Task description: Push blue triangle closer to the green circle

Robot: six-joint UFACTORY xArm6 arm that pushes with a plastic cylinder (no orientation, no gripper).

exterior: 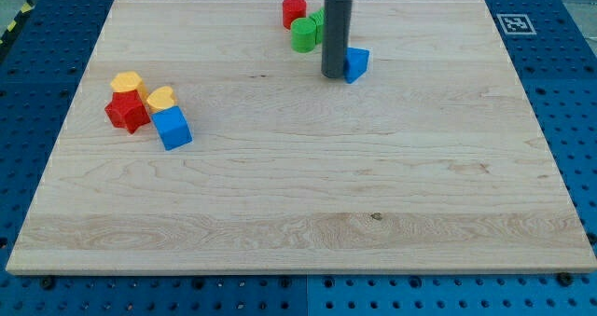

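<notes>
Pale wooden board (298, 195) — rod tip (333, 75) set against a block.
The small blue triangle block (356, 63) is touched on its left side; it lies just right of the green circle block (303, 34) — its heading cannot be told.

Straight dark-grey cylindrical rod (335, 32)

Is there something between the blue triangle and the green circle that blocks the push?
Yes: my tip itself. The rod stands against the blue triangle on the view's left, between it and the green circle, which lies toward the view's upper left. No block sits in that gap. A second green block behind the rod is partly hidden.
</notes>
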